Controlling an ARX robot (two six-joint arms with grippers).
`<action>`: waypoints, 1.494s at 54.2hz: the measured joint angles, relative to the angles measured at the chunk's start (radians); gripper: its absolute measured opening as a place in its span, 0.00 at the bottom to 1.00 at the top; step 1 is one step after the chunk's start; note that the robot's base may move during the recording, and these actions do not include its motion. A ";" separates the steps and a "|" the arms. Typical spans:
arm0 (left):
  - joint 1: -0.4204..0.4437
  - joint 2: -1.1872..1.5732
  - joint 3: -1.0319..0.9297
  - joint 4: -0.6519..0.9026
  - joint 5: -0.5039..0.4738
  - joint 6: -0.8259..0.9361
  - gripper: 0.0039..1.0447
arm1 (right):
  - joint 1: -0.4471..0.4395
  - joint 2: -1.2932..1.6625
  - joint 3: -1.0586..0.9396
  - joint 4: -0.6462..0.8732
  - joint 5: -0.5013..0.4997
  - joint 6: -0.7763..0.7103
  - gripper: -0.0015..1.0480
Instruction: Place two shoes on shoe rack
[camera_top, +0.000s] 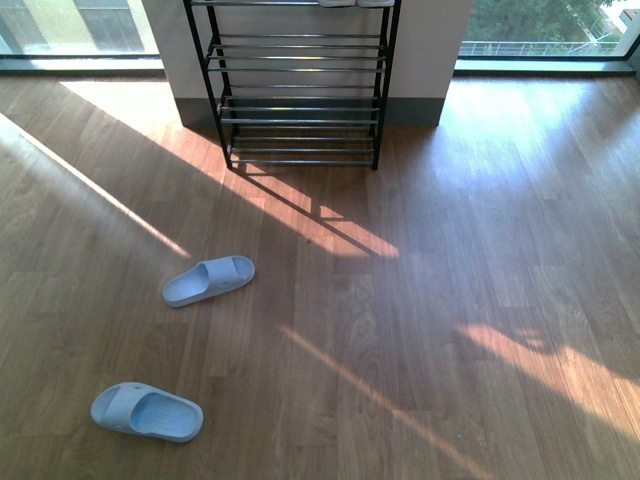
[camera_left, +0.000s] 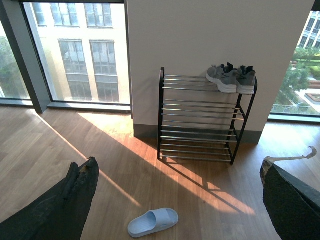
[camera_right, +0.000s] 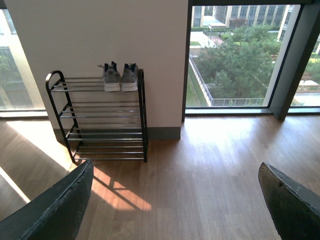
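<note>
Grey sneakers sit atop the shoe rack; we see two blue slides on the floor. Left claw and right claw both gape apart.

Sharp frames; sunlight through the windows streaks the floor, shadowed by the shoe rack.

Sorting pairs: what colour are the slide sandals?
The slide sandals are pale blue, best in front view.
</note>
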 joint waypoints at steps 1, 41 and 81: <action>0.000 0.000 0.000 0.000 0.000 0.000 0.91 | 0.000 0.000 0.000 0.000 0.000 0.000 0.91; 0.000 0.000 0.000 0.000 -0.003 0.000 0.91 | 0.000 -0.001 0.000 0.000 -0.004 0.000 0.91; 0.000 0.000 0.000 0.000 0.003 0.000 0.91 | 0.000 -0.001 0.000 0.000 0.001 0.000 0.91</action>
